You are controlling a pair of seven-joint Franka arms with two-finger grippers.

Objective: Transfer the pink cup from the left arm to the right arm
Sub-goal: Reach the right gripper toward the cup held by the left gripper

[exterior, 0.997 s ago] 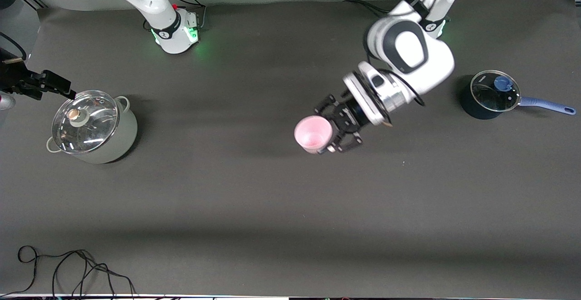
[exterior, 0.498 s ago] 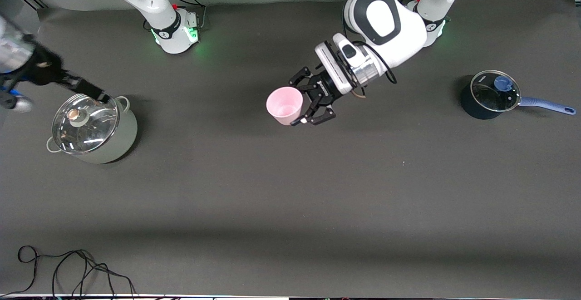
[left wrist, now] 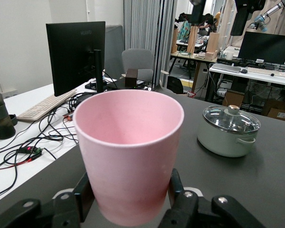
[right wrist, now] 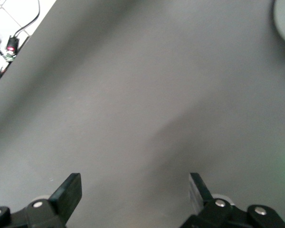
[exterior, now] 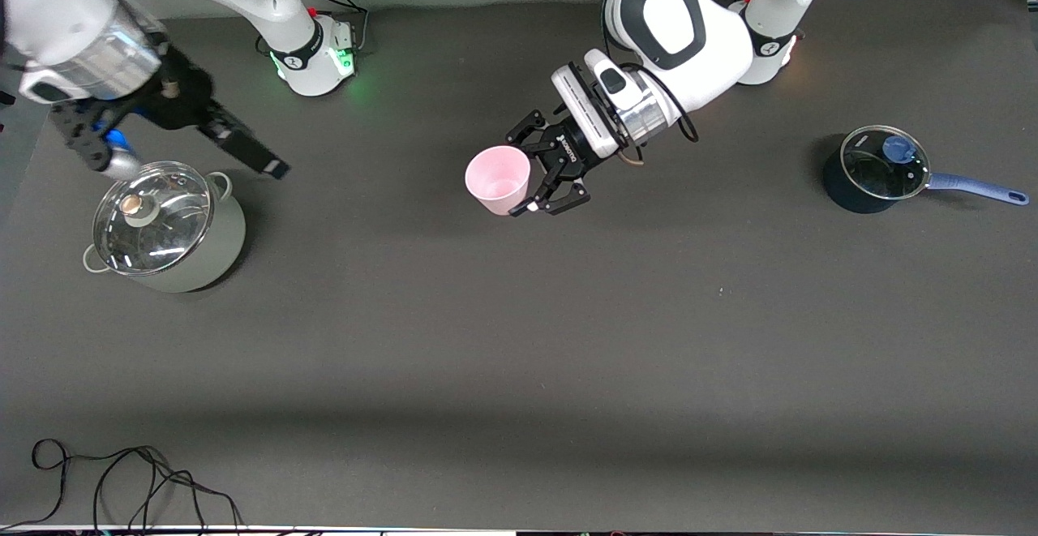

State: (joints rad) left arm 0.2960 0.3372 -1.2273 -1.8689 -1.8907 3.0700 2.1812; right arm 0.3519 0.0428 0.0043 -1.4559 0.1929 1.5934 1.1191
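Handover geometry is what you should watch: the pink cup [exterior: 497,179] hangs over the middle of the table, pinched low on its body by the left gripper [exterior: 542,177], whose claw fingers [left wrist: 178,190] are clenched on either side of the cup's base. In the left wrist view the cup stands upright with its mouth up, and its upper half and rim stick out clear of the claws. That free upper part faces toward the right arm's end of the table, which is the side your receiving hand has to come from.

Your right gripper [exterior: 243,143] is up in the air over the bare mat just beside the lidded grey-green stockpot [exterior: 166,224], well apart from the cup. Its slim fingers [right wrist: 66,194] are spread wide with nothing between them; the right wrist view shows only dark table [right wrist: 142,95] under them.

You will likely need to bring the right gripper across toward the cup and line its open fingers up with the cup's body above the left claws, so the two grips do not collide. Keep the left claws clenched until the right fingers have closed, or the cup may drop.

The blue saucepan [exterior: 880,167] with its glass lid sits at the left arm's end, out of the way.
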